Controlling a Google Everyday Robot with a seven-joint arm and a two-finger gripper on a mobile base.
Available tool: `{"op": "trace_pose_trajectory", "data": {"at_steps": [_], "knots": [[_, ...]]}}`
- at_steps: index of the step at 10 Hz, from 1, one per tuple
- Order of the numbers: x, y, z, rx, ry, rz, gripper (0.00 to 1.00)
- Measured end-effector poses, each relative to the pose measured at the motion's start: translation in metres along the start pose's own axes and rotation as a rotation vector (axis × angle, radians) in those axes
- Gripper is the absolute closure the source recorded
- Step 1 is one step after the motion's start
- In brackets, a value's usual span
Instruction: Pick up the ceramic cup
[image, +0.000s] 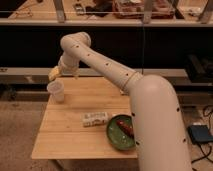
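Observation:
The ceramic cup (56, 92) is small, whitish and tapered, and it is upright at the far left corner of the wooden table (65, 137). My gripper (54, 74), with yellowish tips, is right above the cup's rim. I cannot tell whether it touches the cup. The white arm reaches towards it from the lower right across the table.
A green plate (118, 135) holding a red-brown item (125, 127) is at the table's right, partly behind my arm. A small black-and-white packet (95, 119) lies mid-table. A dark shelf unit stands behind the table, and a blue-grey box (201, 134) lies on the floor at right.

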Motion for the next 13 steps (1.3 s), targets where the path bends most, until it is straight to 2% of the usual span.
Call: {"op": "trace_pose_trajectory", "data": {"at_steps": [2,4,5,7,9,11,12,13], "knots": [[0.013,0.016,0.013,-0.016,0.027,0.022,0.20],[0.032,0.041,0.030,-0.068,0.084,0.068,0.20],[0.038,0.048,0.039,-0.086,0.099,0.079,0.20],[0.044,0.061,0.064,-0.112,0.111,0.099,0.20],[0.045,0.068,0.080,-0.116,0.108,0.114,0.20],[0.044,0.067,0.097,-0.115,0.094,0.116,0.20],[0.043,0.057,0.098,-0.113,0.089,0.116,0.20],[0.041,0.034,0.096,-0.105,0.083,0.111,0.20]]}}
